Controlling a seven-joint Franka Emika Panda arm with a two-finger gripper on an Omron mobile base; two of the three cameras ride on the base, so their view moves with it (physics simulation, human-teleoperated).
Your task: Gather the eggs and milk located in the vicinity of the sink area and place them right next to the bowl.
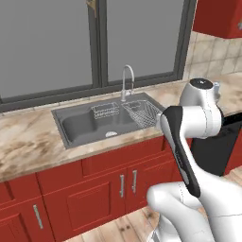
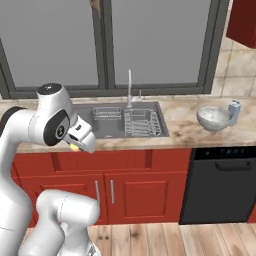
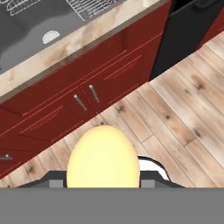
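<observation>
I have the two-finger gripper (image 2: 76, 146) up in front of the red cabinet doors (image 2: 122, 192), out past the counter edge, and its jaws are partly closed around a small glowing yellow egg (image 3: 103, 158). In the hand view that egg bulks large right at the bottom, with the wooden plank floor (image 3: 183, 105) below it. From the right base view I catch a sliver of the same yellow egg tucked under the white hand.

The dark grey rectangular sink (image 2: 120, 120) sits in the marbled beige counter (image 2: 185, 127) under the window, wire racks (image 2: 142, 122) inside it, thin chrome faucet (image 2: 130, 87) behind. In the left base view I see its round drain (image 1: 111, 134).

Off to the right along the counter, well apart from the sink, stands the round speckled grey-white bowl (image 2: 213, 118), above the black dishwasher front (image 2: 220, 185). The small blue-grey milk carton (image 2: 234, 113) stands upright just beside the bowl on its far right; whether they touch, I cannot tell
</observation>
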